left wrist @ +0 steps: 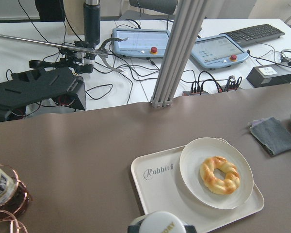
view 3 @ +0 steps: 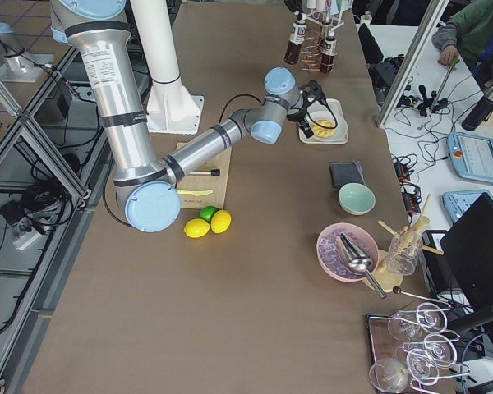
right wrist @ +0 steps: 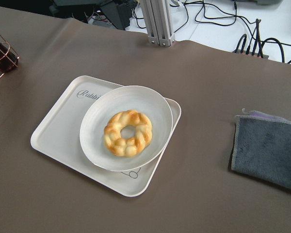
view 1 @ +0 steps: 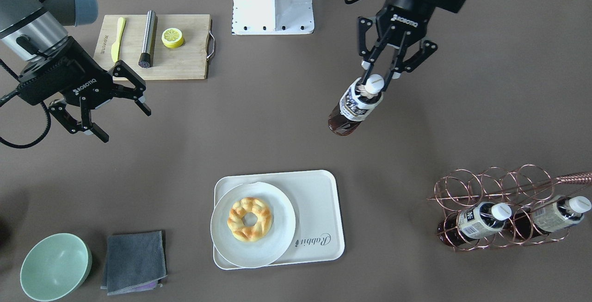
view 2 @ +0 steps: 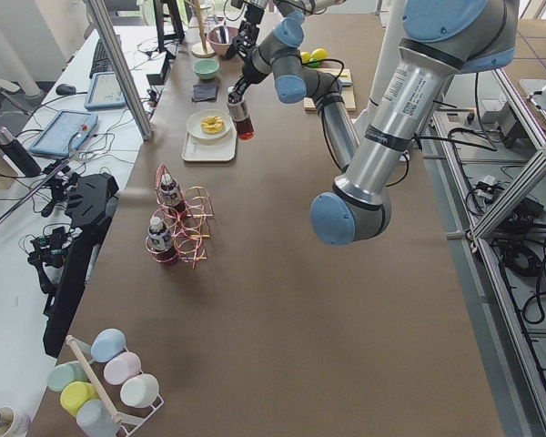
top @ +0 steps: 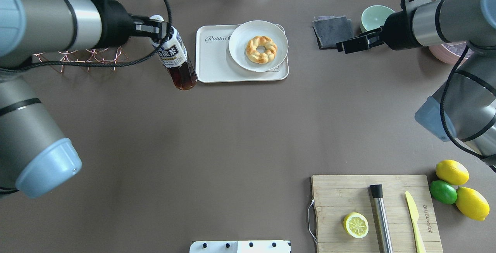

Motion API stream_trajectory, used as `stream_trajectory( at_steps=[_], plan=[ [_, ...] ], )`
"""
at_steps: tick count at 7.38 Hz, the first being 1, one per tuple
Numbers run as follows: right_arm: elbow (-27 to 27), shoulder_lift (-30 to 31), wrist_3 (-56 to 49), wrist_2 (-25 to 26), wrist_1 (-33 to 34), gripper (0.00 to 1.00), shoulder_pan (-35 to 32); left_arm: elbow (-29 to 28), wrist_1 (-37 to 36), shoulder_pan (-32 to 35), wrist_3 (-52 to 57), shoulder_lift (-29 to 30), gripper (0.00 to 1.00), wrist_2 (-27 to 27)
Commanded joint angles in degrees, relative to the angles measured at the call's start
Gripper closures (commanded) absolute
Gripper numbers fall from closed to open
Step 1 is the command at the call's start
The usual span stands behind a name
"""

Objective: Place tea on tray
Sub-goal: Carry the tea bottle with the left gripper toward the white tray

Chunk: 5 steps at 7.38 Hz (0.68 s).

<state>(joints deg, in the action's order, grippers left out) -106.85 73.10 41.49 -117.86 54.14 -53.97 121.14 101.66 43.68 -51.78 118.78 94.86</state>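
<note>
Two arms reach over the brown surface, and we see each of them carrying one tool. The left tool pinches the tea at its neck, just under the white cap, so the bottle hangs tilted from the fingers with its reddish-brown body below them. From the overhead view we place the tea to the robot's left of the tray; it is not on it. The left wrist camera shows us the white cap at the bottom edge and the tray lying ahead. The right tool has its fingers spread wide with nothing between them, and we find it hovering to the robot's right of the tray.

On the tray a round white plate covers the half away from the "Rabbit" lettering and bears a ring-shaped pastry. At the robot's left we see a copper wire rack holding two more bottles.
</note>
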Motion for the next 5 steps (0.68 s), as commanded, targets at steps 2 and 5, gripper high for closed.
stream_trajectory(
  at_steps=[2, 5],
  plan=[
    [-0.11, -4.01, 0.35, 7.45, 1.31, 0.01, 6.06, -7.55, -1.91, -14.73, -0.70, 8.10, 1.00, -17.12],
    [-0.20, -4.10, 0.35, 8.52, 1.31, 0.01, 6.59, -8.82, -1.56, -22.47, -1.48, 8.84, 1.00, -25.39]
  ],
)
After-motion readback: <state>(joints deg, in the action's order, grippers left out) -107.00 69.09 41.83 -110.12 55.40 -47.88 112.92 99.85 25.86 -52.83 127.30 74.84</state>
